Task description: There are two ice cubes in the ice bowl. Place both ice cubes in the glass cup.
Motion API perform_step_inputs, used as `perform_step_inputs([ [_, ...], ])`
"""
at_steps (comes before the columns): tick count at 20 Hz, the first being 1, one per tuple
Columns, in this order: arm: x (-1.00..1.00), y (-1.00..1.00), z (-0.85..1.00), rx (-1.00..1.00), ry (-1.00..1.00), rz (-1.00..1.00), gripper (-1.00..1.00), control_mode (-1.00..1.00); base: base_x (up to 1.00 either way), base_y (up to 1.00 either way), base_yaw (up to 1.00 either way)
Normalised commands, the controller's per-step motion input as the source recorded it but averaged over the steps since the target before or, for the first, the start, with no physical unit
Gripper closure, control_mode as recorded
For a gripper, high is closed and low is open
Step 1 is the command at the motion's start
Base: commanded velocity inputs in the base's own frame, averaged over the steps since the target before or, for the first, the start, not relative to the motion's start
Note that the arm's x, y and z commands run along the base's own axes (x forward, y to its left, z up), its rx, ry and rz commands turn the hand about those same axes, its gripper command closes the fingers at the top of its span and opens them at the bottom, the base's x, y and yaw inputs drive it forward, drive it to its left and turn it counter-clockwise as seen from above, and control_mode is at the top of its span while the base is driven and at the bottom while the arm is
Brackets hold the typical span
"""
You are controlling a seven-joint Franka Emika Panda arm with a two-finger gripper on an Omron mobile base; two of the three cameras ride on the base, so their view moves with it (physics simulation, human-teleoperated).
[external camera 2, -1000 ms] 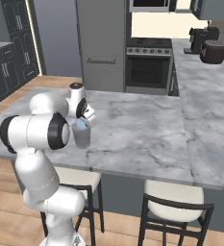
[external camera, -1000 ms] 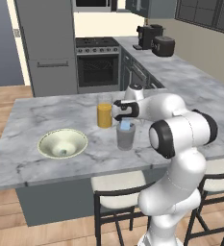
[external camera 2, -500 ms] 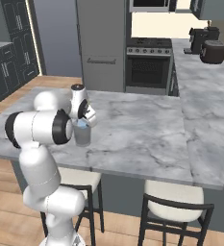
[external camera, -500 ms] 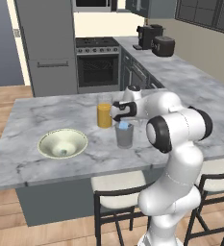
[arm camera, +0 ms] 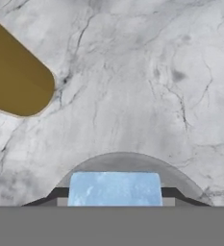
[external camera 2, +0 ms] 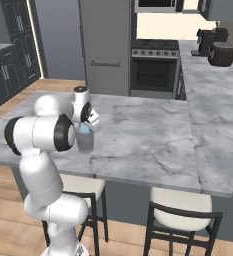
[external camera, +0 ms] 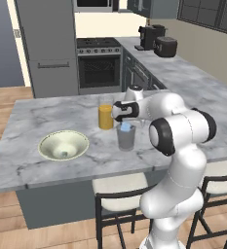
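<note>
Jaws: closed on 1 ice cube, held over the glass cup.
Gripper: directly above the cup's rim.
Ice bowl: on the table, 1 cube inside.
Orange glass: just beside the cup.

Pretty clearly a home kitchen, rendered. There's a stainless oven with a cooktop against the back wall, a tall fridge next to it, dark cabinets, and a coffee maker plus some round appliance on the side counter. Big grey marble island tabletop with cushioned bar stools tucked under, wood plank floor.
</note>
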Motion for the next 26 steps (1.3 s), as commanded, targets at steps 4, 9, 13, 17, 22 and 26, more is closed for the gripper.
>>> perform_step_inputs([
  [4, -0.24, 0.00, 0.00, 0.00, 0.00, 0.00, 1.00, -1.00, 0.00, 0.00, 0.00],
  [9, -0.23, 0.00, 0.00, 0.00, -0.01, 0.00, 1.00, -1.00, 0.00, 0.00, 0.00],
  [13, -0.07, -0.02, 0.00, 0.02, -0.01, 0.00, 1.00, -1.00, 0.00, 0.00, 0.00],
  [17, 0.00, 0.00, 0.00, 0.00, 0.00, 0.00, -1.00, -1.00, 0.00, 0.00, 0.00],
  [22, 0.01, 0.00, 0.04, 0.00, 0.01, 0.00, -1.00, -1.00, 0.00, 0.00, 0.00],
  [26, 0.00, 0.00, 0.64, 0.00, -0.06, 0.00, -1.00, -1.00, 0.00, 0.00, 0.00],
])
